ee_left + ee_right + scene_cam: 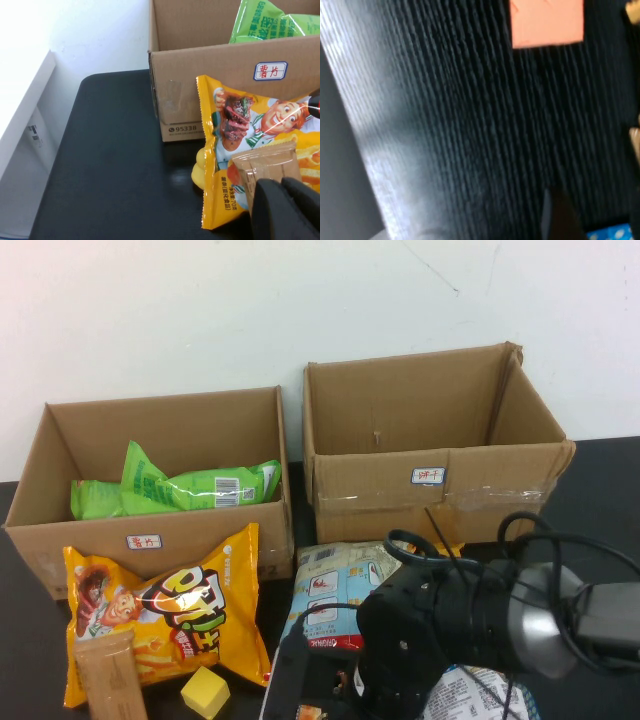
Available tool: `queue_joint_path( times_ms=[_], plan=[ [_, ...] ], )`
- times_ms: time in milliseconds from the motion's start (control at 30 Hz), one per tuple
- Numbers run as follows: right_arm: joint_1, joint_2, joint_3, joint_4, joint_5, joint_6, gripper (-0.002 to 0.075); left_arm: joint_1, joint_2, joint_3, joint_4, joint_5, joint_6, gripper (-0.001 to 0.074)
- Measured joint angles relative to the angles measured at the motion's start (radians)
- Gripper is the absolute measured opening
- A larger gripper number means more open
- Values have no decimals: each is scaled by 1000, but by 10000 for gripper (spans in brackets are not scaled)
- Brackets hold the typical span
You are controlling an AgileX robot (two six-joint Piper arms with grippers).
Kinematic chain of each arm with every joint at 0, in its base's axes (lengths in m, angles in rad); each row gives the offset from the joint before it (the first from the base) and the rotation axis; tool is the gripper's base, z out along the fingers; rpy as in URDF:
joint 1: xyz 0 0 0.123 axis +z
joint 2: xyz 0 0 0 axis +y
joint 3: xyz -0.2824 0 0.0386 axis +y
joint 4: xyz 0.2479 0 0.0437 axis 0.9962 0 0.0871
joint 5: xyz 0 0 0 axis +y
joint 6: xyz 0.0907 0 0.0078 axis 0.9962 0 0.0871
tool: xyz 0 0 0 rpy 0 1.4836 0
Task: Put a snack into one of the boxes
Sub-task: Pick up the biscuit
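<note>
Snack (215, 487), the glossy bright-green bag, is seen lying inside the lower left box (200, 538), against its back half. Placement looks done as judged; any further step is best kept to a clean retreat with nothing dragged. Left hand (287, 210) is held well up at the bench's (115, 165) near left, just beside the yellow cartoon bag (190, 615) and the brown wrapped bar (110, 675); its fingers are closed. Right hand (560, 215) is held close over the bench at front right; its fingers are partly open. Taped box (440, 475), yellow block (205, 692) and pale packets (335, 590) are crowded around, so swings are kept short.
</note>
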State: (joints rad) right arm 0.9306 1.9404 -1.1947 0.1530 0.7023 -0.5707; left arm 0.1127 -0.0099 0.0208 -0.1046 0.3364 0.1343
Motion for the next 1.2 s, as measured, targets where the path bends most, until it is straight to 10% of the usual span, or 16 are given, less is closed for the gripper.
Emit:
queue_joint_path(
  times_ms=[900, 1200],
  plan=[
    [23, 15, 0, -138, -253, -11, 371, 0, 0, 0, 0, 0, 0, -3],
    [23, 20, 0, -209, -297, -9, 275, 0, 0, 0, 0, 0, 0, -3]
  ],
)
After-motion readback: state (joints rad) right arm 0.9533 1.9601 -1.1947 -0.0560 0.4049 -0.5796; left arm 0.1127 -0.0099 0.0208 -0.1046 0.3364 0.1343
